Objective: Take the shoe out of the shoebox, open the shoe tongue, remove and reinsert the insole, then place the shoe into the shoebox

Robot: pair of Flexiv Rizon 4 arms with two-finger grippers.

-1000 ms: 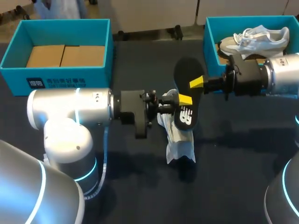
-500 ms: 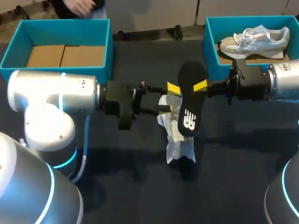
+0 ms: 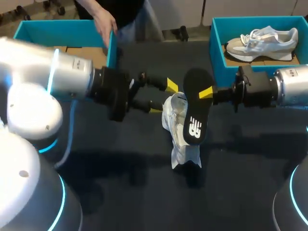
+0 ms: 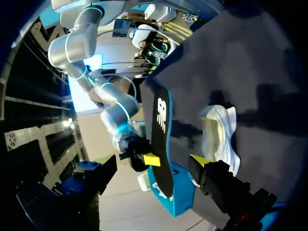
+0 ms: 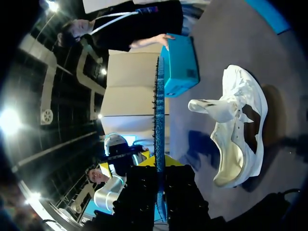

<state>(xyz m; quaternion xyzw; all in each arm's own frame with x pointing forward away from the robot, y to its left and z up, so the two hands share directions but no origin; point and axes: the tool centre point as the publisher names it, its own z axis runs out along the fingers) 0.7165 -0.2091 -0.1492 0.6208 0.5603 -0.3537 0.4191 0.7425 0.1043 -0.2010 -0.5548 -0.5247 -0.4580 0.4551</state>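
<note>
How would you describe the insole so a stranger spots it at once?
Look at the middle of the dark table, where a white shoe lies. Raised beside it, the right tool grips the insole: flat and black with a white logo, unlike the bulky pale shoe.

White shoe (image 3: 177, 126), tongue pulled open; black insole (image 3: 196, 108) out.

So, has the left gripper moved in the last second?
Yes. The left gripper has backed off from the white shoe, which lies where it was, toward the left shoebox.
</note>
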